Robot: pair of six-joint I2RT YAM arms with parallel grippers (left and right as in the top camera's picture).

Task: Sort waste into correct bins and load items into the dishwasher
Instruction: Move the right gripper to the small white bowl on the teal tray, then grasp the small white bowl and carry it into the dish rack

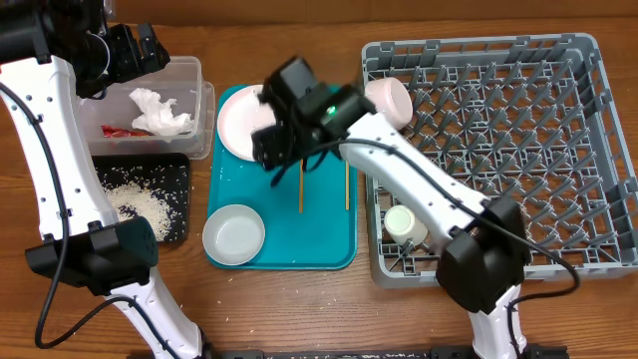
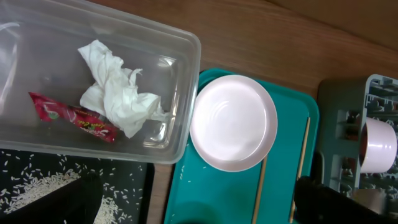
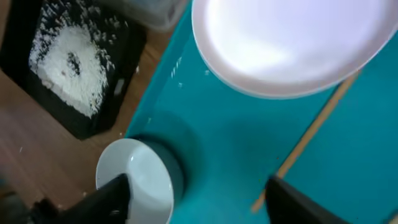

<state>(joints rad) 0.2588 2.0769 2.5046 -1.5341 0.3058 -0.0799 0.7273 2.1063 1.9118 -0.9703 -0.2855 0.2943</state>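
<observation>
My right hand (image 3: 198,186) hangs over the teal tray (image 3: 224,143) with its jaws spread wide and nothing between them. On its wrist camera the white bowl (image 3: 140,186) sits just beside one finger, and the near end of a chopstick (image 3: 311,134) points toward the other. I cannot tell which of them it is lined up for.

The white plate (image 3: 292,43) lies flat in the tray's far left corner and the bowl in its near left corner. The second chopstick (image 1: 347,184) lies parallel to the first, a little to its right.

I judge the plate stiff, glossy and slippery. Lying flat, it offers only its raised rim, so I would work one finger under the lip and clamp gently. The bowl looks easier: one finger inside the wall and one outside. The chopsticks look light and thin and are likely to roll or pivot. I would pinch across mid-length with the fingertips almost on the tray.

To the right, the dish rack (image 1: 558,120) holds a second bowl (image 1: 389,100) tipped on its side at its far left. A small white cup (image 1: 401,221) sits nearer along the rack's left side.

At far left, my left hand (image 2: 196,183) hovers above the clear tub (image 2: 158,56), jaws apart and empty. The tub holds the tissue (image 2: 121,93) and the red wrapper (image 2: 71,115). The rice (image 1: 140,204) lies in the black tray (image 1: 174,170) just near of it.
</observation>
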